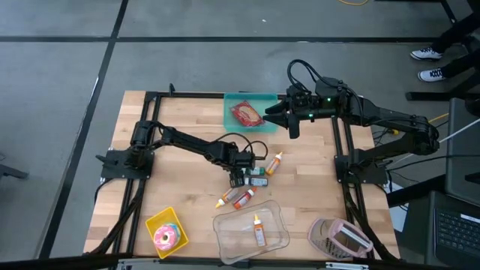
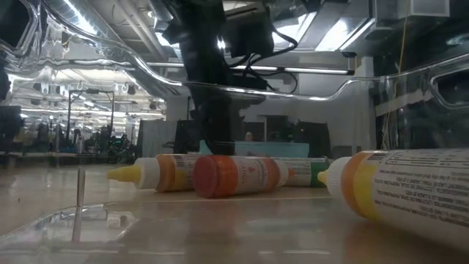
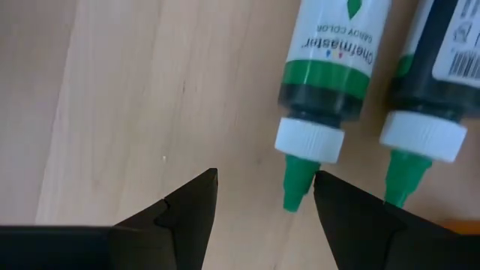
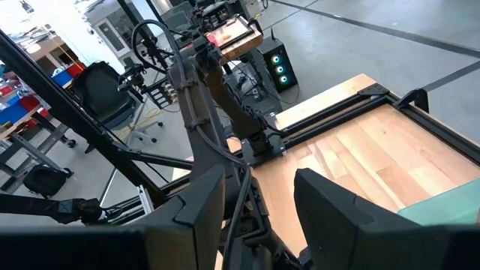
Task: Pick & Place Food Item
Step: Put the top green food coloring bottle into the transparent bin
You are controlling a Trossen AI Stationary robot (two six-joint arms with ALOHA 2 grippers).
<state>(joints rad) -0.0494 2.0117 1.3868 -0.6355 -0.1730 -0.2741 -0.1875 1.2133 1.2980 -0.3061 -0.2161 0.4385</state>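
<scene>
My left gripper (image 1: 238, 178) points down, open, low over the middle of the table. In its wrist view (image 3: 264, 180) the nozzle (image 3: 296, 184) of a green-capped bottle (image 3: 328, 67) lies between the fingertips, close to one finger, with nothing gripped. A second green bottle (image 3: 429, 90) lies on its side beside it. An orange-and-yellow bottle (image 1: 274, 163) and two more small bottles (image 1: 234, 198) lie nearby on the wood. My right gripper (image 1: 289, 121) hangs open and raised beside the teal tray (image 1: 264, 100), which holds a red food item (image 1: 245, 114).
A clear plastic tub (image 1: 276, 238) at the near edge holds one bottle (image 1: 259, 230). A yellow bowl (image 1: 154, 223) with a pink donut stands near left, a pink object (image 1: 341, 238) near right. Black rails (image 1: 150, 135) frame the table. The low view shows the bottles (image 2: 238, 176) lying on their sides.
</scene>
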